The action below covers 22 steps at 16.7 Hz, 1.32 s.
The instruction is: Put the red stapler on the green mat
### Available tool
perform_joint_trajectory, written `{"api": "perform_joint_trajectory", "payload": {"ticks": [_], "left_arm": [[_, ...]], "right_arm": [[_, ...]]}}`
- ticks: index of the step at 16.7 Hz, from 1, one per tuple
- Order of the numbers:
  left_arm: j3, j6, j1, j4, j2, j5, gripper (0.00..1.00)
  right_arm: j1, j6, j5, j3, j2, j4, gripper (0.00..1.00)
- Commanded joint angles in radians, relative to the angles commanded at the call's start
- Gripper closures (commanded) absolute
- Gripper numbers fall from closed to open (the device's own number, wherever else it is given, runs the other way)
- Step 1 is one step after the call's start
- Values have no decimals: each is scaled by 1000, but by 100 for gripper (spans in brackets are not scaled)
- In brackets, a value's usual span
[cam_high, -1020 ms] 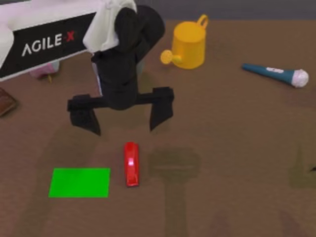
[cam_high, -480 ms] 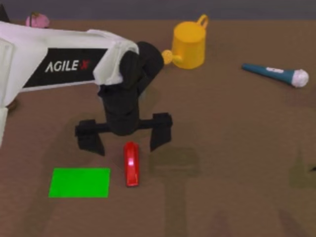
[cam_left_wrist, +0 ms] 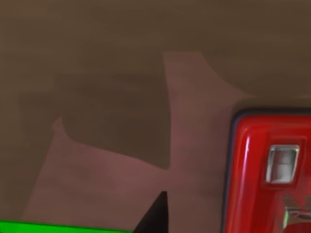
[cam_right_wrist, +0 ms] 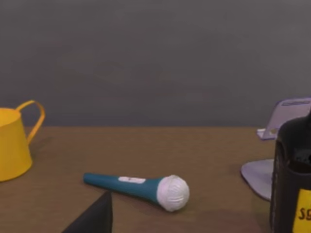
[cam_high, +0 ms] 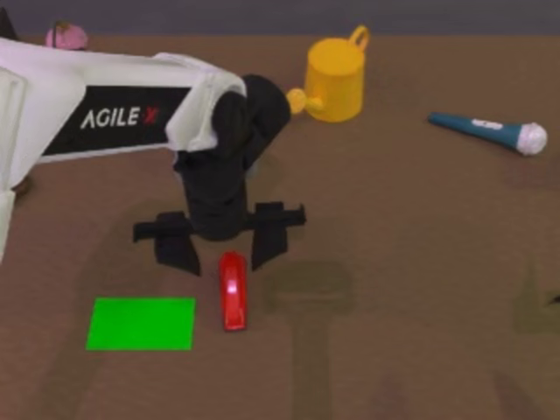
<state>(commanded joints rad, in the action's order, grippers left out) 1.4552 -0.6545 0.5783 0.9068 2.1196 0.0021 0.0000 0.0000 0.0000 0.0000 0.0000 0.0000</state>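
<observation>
The red stapler (cam_high: 232,291) lies on the brown table, lengthwise front to back. Just to its left, a small gap away, is the flat green mat (cam_high: 141,324). My left gripper (cam_high: 223,249) hangs open over the stapler's far end, one black finger (cam_high: 179,251) on each side and neither touching it. The left wrist view shows the stapler (cam_left_wrist: 272,174) close up, a strip of the mat (cam_left_wrist: 58,227) and one dark fingertip (cam_left_wrist: 156,213). My right gripper (cam_right_wrist: 99,216) is parked off the top view's right side, facing the microphone.
A yellow watering can (cam_high: 337,80) stands at the back centre. A teal microphone (cam_high: 490,131) lies at the back right and a small pink object (cam_high: 67,36) at the back left. Near the right arm stand a black bottle (cam_right_wrist: 294,179) and a pale purple stand (cam_right_wrist: 277,145).
The left arm came forward and down toward the stapler. In the last half second its fingers have narrowed around the stapler's far end. Stapler and mat have not moved.
</observation>
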Motion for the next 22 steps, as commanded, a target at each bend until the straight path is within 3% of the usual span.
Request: {"api": "perform_joint_trajectory", "payload": {"ticks": [6, 17, 22], "left_arm": [[0, 0, 0, 0, 0, 0, 98], [16, 1, 0, 17, -3, 0, 100], [157, -3, -9, 216, -48, -1, 100]], "right_arm": [[0, 0, 0, 0, 0, 0, 0], [0, 0, 0, 0, 0, 0, 0], [0, 0, 0, 0, 0, 0, 0]]}}
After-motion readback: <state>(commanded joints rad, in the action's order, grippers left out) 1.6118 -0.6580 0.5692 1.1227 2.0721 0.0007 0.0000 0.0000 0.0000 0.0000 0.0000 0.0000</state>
